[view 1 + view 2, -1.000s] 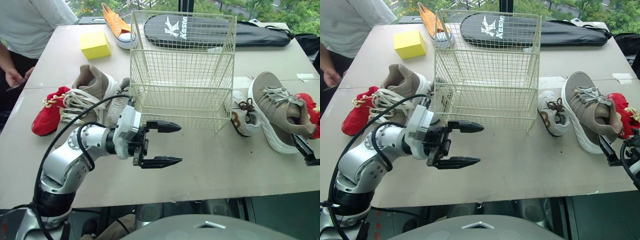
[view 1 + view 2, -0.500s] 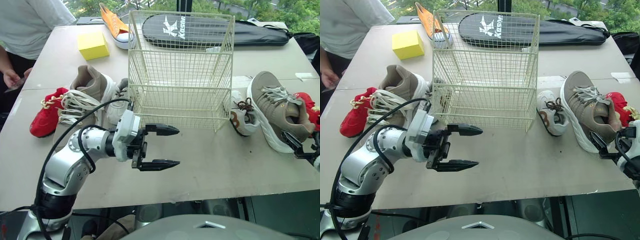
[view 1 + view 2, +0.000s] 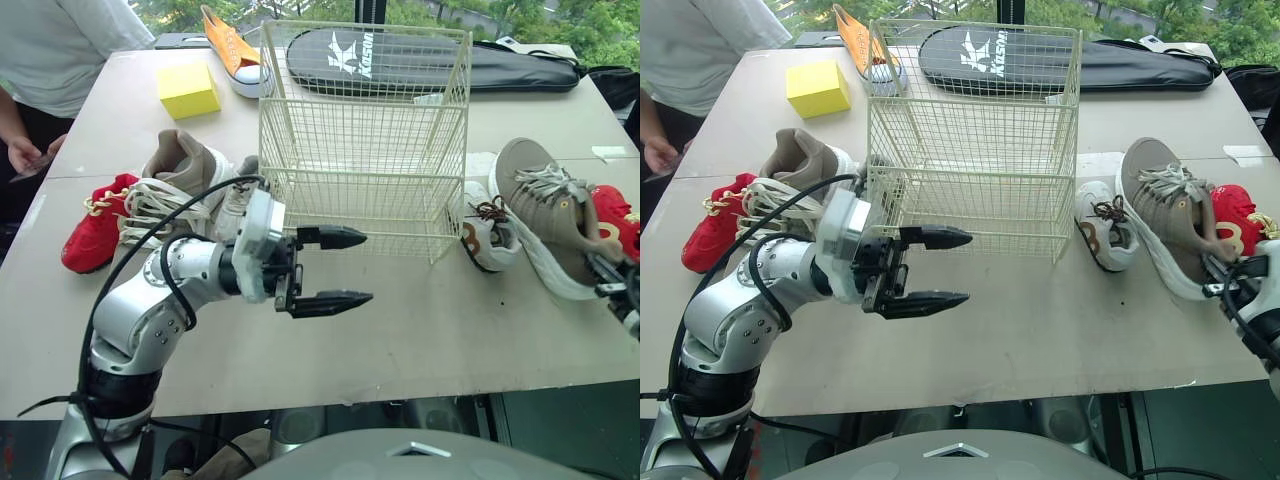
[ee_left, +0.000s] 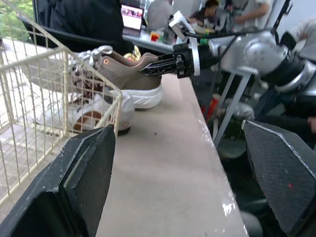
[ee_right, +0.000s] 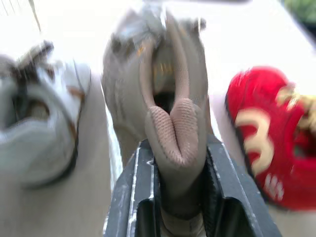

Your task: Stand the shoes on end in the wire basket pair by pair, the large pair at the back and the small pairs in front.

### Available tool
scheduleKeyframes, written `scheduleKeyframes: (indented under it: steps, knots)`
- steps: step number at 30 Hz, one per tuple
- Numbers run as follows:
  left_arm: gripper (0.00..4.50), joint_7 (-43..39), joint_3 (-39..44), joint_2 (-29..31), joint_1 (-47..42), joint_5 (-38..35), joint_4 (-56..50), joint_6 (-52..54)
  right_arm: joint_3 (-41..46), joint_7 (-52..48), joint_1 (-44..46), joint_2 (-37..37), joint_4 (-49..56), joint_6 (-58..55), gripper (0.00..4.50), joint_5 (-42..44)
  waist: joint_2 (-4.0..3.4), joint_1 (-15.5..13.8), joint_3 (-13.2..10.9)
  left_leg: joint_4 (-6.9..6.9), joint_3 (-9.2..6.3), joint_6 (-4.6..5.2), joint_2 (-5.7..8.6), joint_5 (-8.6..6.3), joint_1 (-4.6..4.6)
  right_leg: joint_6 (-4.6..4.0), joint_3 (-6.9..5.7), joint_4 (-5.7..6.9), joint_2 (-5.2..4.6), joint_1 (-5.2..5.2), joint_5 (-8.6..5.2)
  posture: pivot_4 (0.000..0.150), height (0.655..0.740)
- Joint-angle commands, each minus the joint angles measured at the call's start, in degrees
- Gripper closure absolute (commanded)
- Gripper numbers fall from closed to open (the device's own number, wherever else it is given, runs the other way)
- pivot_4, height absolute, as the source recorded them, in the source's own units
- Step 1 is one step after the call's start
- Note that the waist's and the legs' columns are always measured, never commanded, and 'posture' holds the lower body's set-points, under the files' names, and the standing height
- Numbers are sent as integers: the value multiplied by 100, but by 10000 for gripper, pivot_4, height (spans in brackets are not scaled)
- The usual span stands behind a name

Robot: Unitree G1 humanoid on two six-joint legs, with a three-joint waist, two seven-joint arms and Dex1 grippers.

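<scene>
Clamped by its soft heel in the right gripper [image 5: 178, 150], the large taupe sneaker [image 3: 1160, 215] may be dropped; left gripper [image 3: 366, 267] is spread, empty.

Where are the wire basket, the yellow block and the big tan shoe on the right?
wire basket [image 3: 360, 180], left eye view, front mesh wall.
yellow block [image 3: 188, 88], left eye view, top face.
big tan shoe [image 3: 1160, 212], right eye view, tan upper.

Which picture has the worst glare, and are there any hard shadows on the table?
Right wrist view: the table behind the tan shoe glares nearly white. Left wrist view: a small shine at the table's edge. Left eye view: soft, even light, only faint shadows beside the basket.
</scene>
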State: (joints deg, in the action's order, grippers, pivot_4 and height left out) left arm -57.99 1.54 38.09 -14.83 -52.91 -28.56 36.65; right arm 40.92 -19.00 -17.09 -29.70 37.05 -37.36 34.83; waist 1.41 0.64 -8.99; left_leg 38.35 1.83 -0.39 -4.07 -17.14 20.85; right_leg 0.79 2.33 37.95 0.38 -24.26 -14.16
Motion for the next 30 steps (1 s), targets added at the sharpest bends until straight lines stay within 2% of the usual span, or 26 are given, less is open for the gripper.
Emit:
scheduleKeyframes:
  steps: [1,5,6,8,10,12,14,17,19,23,27,30]
  knots:
    - [0,275,300,-35,-225,-650,-144,312,611,-40,382,-65,273,746,44680,202,-8,3,-3,0,3,0,2,0,0,2,0,0,0,-1,3,1500,7400]
    - [0,738,602,-93,-642,-1477,45,729,736,-102,869,-343,135,925,44752,351,-9,18,-4,-2,-7,0,1,0,-1,-12,5,1,7,-1,11,1500,7400]
    - [0,1003,811,-48,-895,-2000,295,915,738,-208,1168,-660,51,932,44754,419,-10,16,-5,-2,-7,0,1,0,-2,-12,6,1,7,-1,11,1500,7400]
    - [0,1372,1090,54,-1266,-2527,646,1157,691,-450,1613,-1157,-91,939,44757,543,-29,25,-23,7,-1,0,2,0,-4,-12,6,10,8,-2,13,1500,7400]
    - [0,1667,1298,77,-1648,-2537,983,1138,526,-884,1980,-1721,-314,998,44759,556,-38,24,-28,0,-8,2,15,2,-10,-3,13,7,15,2,18,1500,7400]
    - [0,1866,1493,177,-2038,-2883,1396,1332,304,-1478,2313,-2329,-597,1088,44775,524,-33,20,-24,-4,-30,3,32,2,-8,-3,28,3,27,1,19,1500,7400]
    - [0,2079,1696,378,-2519,-2946,1989,1454,124,-2376,2850,-3087,-1180,1371,44782,595,-40,16,-35,3,-56,2,33,1,-8,-1,33,3,40,5,18,1500,7400]
    - [0,2127,1875,635,-3069,-2716,2780,1511,-146,-3619,3504,-3852,-1888,1517,44839,897,-47,16,-63,7,-72,4,49,1,4,3,57,4,45,-4,16,1500,7400]
    - [0,2041,1902,760,-3355,-2603,3188,1624,-348,-4295,3754,-4168,-2133,1460,44915,1098,-41,5,-59,-6,-77,8,54,-1,2,7,59,-4,44,-3,13,1500,7400]
    - [0,1181,1536,1341,-3999,-2025,3756,2038,-1489,-5688,4715,-4715,-2549,1659,44934,1228,-37,6,-67,1,-76,27,57,-13,22,21,52,-8,33,-11,5,1500,7400]
    - [0,197,528,1823,-4560,-1633,3630,3056,-3002,-6656,6393,-4277,-2875,1842,44938,957,-39,15,-72,14,-78,2,81,1,86,25,40,10,-2,-73,4,1500,7400]
    - [0,-548,-224,1883,-4965,-1238,3468,3358,-3847,-7188,7549,-3661,-3253,1950,44942,632,-39,40,-87,38,-81,1,90,2,118,42,41,14,-7,-95,14,1500,7400]
